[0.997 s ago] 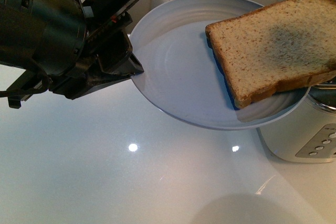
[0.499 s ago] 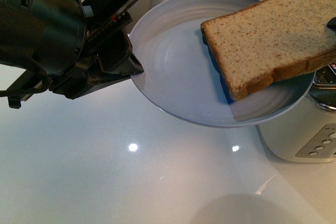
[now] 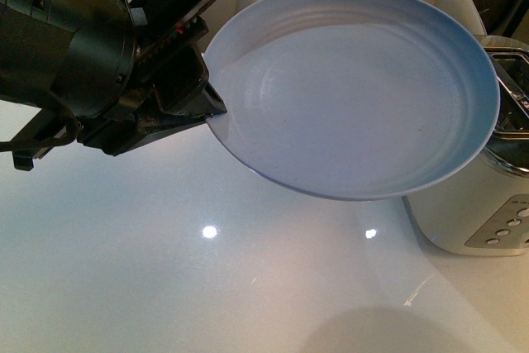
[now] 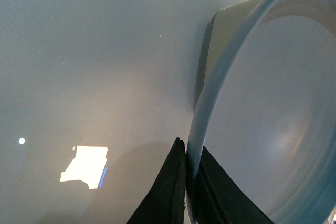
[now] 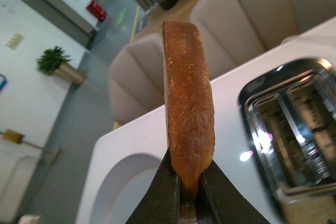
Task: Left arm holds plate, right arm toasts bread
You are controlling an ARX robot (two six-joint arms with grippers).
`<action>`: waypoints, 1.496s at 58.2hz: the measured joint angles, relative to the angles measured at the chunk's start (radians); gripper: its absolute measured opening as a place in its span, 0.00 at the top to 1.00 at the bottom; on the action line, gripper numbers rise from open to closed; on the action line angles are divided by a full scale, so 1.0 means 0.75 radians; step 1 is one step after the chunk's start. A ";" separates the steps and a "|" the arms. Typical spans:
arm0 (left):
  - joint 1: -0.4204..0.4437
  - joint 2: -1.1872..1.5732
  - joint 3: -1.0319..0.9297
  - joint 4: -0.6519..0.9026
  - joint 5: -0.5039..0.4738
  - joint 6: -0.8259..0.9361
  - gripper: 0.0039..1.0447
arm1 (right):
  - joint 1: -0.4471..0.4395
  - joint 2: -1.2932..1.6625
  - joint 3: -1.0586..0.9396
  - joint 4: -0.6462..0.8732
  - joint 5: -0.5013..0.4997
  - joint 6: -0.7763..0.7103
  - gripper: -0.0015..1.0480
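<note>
In the front view my left arm (image 3: 74, 47) reaches in from the left, and its gripper (image 3: 207, 107) is shut on the rim of the pale blue plate (image 3: 355, 97). The plate hangs tilted above the table and nothing lies on it. The left wrist view shows the same grip: my left gripper (image 4: 188, 151) clamps the plate's edge (image 4: 202, 114) between two black fingers. In the right wrist view my right gripper (image 5: 190, 184) is shut on the bread (image 5: 188, 98), seen edge-on and held upright beside the toaster's open slots. Neither the bread nor the right gripper appears in the front view.
A white toaster (image 3: 483, 196) with chrome top and front buttons stands at the right, partly under the plate; its slots (image 5: 294, 129) show beside the bread. Below everything lies the glossy white table (image 3: 165, 279). Beige chairs (image 5: 252, 9) stand beyond the table's far edge.
The bread has gone up and to the right off the plate and out of the front view, leaving the plate bare. My left arm and the plate have not moved.
</note>
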 joint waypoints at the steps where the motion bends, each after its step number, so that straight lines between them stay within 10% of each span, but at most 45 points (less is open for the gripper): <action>1: 0.000 0.000 0.000 0.000 -0.001 0.000 0.97 | -0.007 0.011 0.005 0.007 0.016 -0.036 0.97; 25: 0.000 0.000 0.000 0.000 -0.001 0.000 0.97 | -0.032 0.413 0.041 0.248 0.180 -0.509 0.97; 87: 0.000 0.000 0.000 0.000 -0.001 0.000 0.97 | 0.038 0.828 0.107 0.439 0.298 -0.585 0.97</action>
